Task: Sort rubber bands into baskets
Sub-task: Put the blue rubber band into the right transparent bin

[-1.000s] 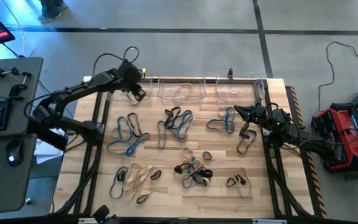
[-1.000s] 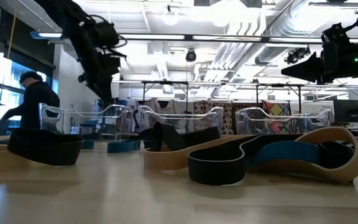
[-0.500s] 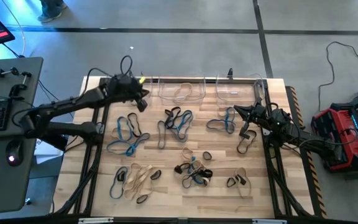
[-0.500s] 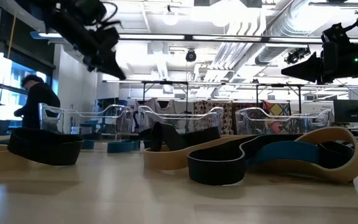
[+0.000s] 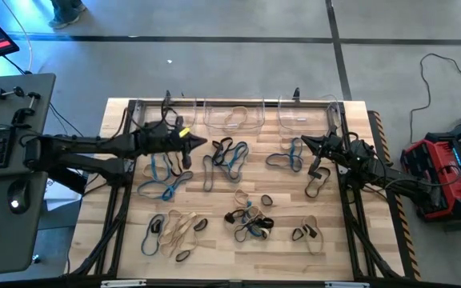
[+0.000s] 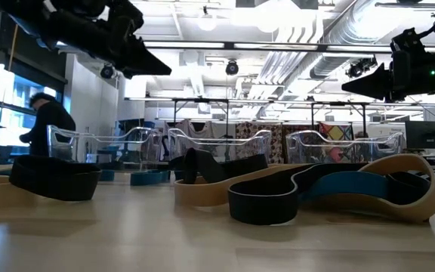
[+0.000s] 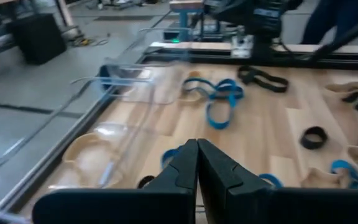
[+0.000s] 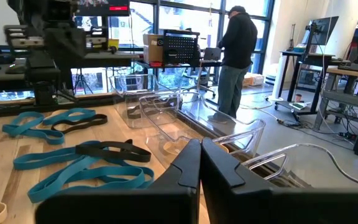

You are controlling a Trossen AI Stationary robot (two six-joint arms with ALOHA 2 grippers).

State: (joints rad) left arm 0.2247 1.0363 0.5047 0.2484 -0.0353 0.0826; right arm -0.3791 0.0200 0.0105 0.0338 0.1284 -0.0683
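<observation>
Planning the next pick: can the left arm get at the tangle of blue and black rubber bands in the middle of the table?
Probably yes. The left gripper, shut and empty, hovers beside the blue and black rubber bands, with nothing between them; its fingers must open first.

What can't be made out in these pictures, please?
- Left basket, high view: contents too faint through clear plastic.
- Right basket, high view: contents too small to tell.
- Left gripper, left wrist view: fingers shut, nothing seen held; the table just below is hidden.
- Person, right wrist view: turned away.

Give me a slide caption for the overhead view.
Both pincers, left and right, shut above scattered rubber bands; three clear baskets line the table's far edge.
</observation>
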